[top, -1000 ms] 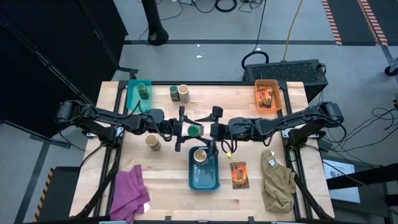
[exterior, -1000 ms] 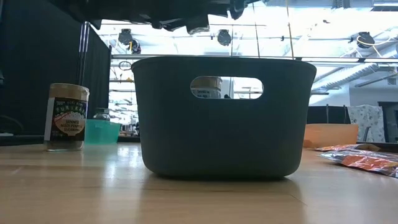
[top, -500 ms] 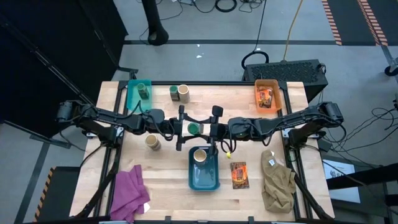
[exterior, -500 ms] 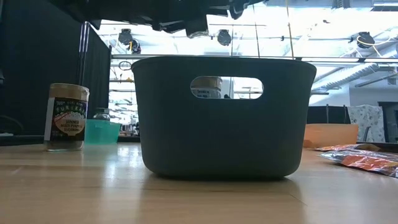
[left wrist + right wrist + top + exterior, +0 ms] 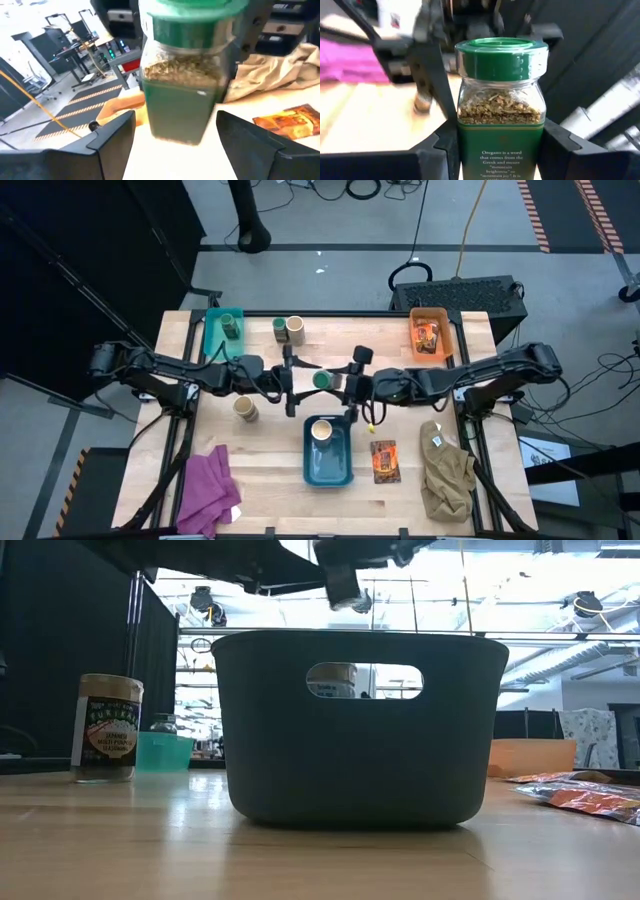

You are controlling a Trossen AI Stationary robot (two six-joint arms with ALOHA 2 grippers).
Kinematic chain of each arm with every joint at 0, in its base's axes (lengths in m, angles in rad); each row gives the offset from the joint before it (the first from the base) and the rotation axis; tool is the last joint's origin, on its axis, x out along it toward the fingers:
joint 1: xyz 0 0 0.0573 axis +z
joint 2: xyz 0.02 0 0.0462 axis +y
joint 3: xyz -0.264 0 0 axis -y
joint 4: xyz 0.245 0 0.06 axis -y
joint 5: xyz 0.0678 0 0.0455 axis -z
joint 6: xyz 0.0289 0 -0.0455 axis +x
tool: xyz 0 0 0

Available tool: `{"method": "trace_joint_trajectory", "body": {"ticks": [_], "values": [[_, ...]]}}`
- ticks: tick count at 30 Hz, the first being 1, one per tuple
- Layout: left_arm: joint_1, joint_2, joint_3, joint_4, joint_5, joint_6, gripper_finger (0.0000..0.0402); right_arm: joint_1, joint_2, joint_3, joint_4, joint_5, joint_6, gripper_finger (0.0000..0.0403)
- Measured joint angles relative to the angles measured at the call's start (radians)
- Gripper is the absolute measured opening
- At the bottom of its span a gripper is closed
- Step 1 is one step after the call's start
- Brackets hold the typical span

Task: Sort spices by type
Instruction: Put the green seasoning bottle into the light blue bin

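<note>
Green-lidded oregano jar (image 5: 500, 107) clamped between right gripper (image 5: 348, 381) jaws; left gripper (image 5: 292, 381) jaws apart, empty.

Green jar (image 5: 501, 115) label: "Oregano is a word that comes from the Greek"

Green-lidded oregano jar (image 5: 500, 110) clamped upright between dark fingers (image 5: 442, 150)

jar (image 5: 501, 115): green lid, green label | bin (image 5: 328, 463): teal | cloth (image 5: 208, 488): purple
</note>
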Motion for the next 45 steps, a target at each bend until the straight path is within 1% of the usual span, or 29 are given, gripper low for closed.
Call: {"method": "trace_joint_trajectory", "body": {"ticks": [4,6,8,11,13,20,24,28,33,36,38,40,41,45], "values": [[0.000,-0.002,0.000,0.020,-0.002,0.000,0.0283,0.022,-0.014,0.000,-0.102,0.052,0.055,0.0163],[0.000,-0.002,0.000,0.042,0.002,-0.011,0.0283,0.031,-0.014,0.000,-0.126,0.075,0.076,0.0163],[0.000,-0.002,0.000,0.081,0.034,-0.039,0.0283,0.035,-0.009,0.000,-0.131,0.085,0.092,0.0163],[-0.003,-0.002,-0.001,0.119,0.115,-0.053,0.0283,0.035,-0.005,0.001,-0.143,0.081,0.102,0.0163],[-0.008,-0.002,-0.001,0.142,0.130,-0.054,0.0283,0.035,-0.005,0.000,-0.141,0.081,0.100,0.0163],[-0.014,0.022,0.004,0.230,0.133,-0.080,0.0283,0.035,-0.003,0.000,-0.131,0.081,0.086,0.0163],[-0.013,0.066,0.028,0.222,0.128,-0.093,0.0283,0.034,-0.001,0.000,-0.130,0.079,0.071,0.0163],[-0.013,0.118,0.063,0.221,0.079,-0.096,0.0283,0.034,-0.001,0.000,-0.132,0.079,0.069,0.0163],[-0.019,0.158,0.085,0.223,0.075,-0.068,0.0282,0.034,-0.001,0.000,-0.135,0.079,0.065,0.0163],[-0.027,0.163,0.088,0.225,0.074,-0.046,0.0268,0.034,-0.001,0.000,-0.138,0.078,0.065,0.0163],[-0.031,0.164,0.088,0.236,0.072,-0.040,0.0244,0.035,-0.001,0.000,-0.138,0.077,0.065,0.0163],[-0.038,0.164,0.088,0.248,0.068,-0.028,0.0211,0.035,-0.001,0.001,-0.138,0.073,0.062,0.0163],[-0.039,0.164,0.088,0.252,0.065,-0.026,0.0204,0.035,-0.001,0.001,-0.138,0.073,0.061,0.0163],[-0.039,0.164,0.088,0.252,0.056,-0.025,0.0204,0.035,-0.001,0.001,-0.138,0.073,0.061,0.0163]]}}
